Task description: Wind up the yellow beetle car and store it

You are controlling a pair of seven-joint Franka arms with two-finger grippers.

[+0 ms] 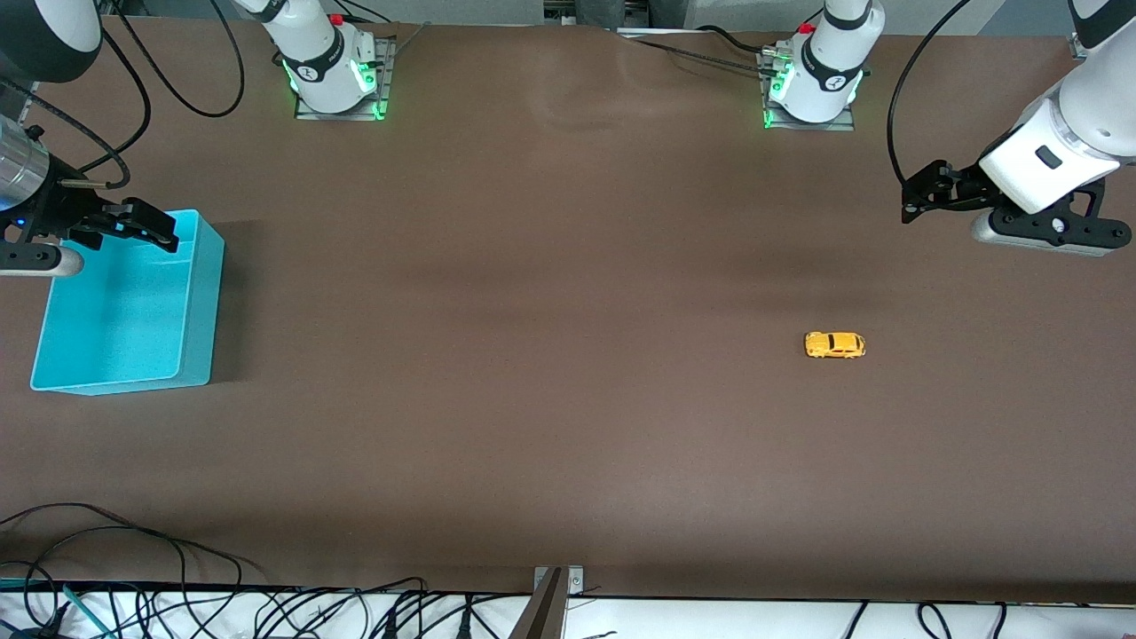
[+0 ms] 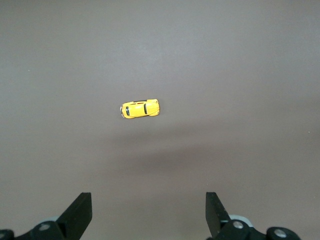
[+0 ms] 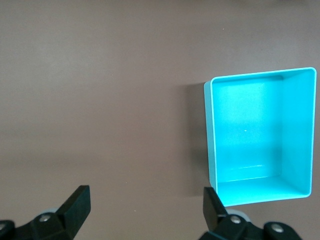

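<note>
Slippage is the main risk judged here: the car (image 1: 834, 344) is tiny and rounded, so a pinch that lands off-centre or across the sloped roof could squirt it sideways or tip it, and a wind-up stroke pressed too lightly would let the wheels skid on the smooth table (image 1: 550, 426). The car is seen on its wheels on bare table toward the left arm's end, well apart from the bin (image 1: 191, 293) at the right arm's end; a long carry is therefore implied, during which a weak hold could drop it.

The left gripper (image 1: 923, 202) is held in the air above table near the car, jaws fully spread and empty. The right gripper (image 1: 146, 229) is poised over the bin's rim, jaws likewise wide and empty, waiting.
</note>
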